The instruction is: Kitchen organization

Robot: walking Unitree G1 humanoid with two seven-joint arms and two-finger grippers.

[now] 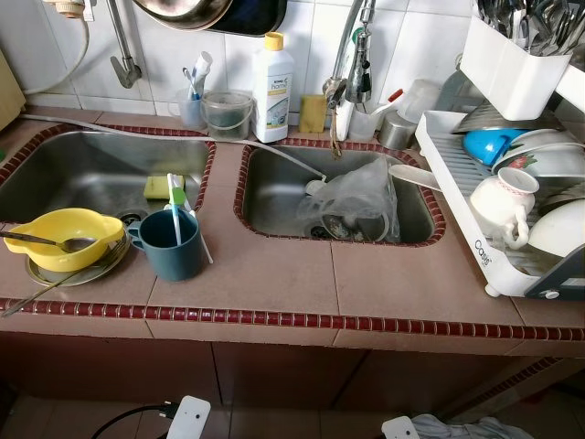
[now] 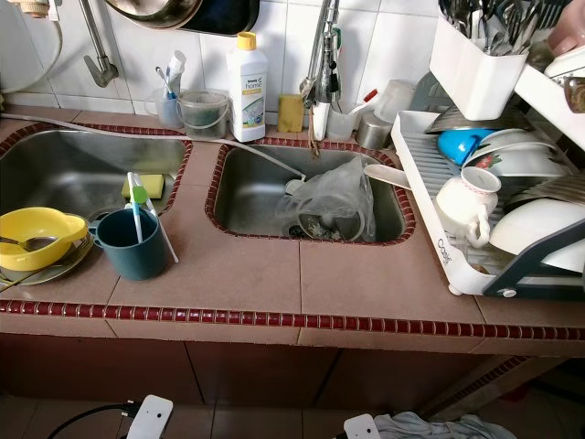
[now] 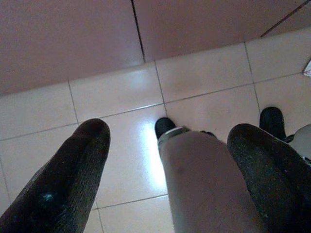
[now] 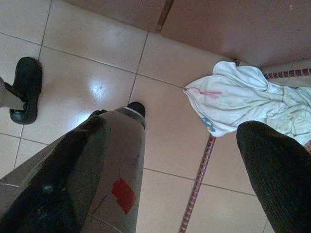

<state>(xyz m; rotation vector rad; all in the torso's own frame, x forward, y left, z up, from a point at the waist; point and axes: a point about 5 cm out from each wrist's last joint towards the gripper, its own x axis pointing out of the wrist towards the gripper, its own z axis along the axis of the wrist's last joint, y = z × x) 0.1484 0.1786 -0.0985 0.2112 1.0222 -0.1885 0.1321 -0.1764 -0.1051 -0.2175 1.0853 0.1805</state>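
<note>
A tiled counter [image 1: 274, 274] holds two steel sinks. On its left front stands a dark teal mug [image 1: 169, 245] with a green-and-white brush in it. Beside the mug, a yellow bowl [image 1: 64, 240] with a spoon rests on a plate. A yellow-green sponge [image 1: 162, 187] lies in the left sink, and a crumpled clear plastic bag [image 1: 361, 201] lies over dishes in the right sink. Both arms hang low by the floor. My left gripper [image 3: 165, 179] and my right gripper [image 4: 170, 179] are open and hold nothing.
A white dish rack [image 1: 454, 206] at the right carries a white cup [image 1: 503, 203], bowls and a cutlery holder [image 1: 512, 59]. A detergent bottle [image 1: 272, 89] and small containers line the back wall. A white cloth [image 4: 243, 99] lies on the floor tiles.
</note>
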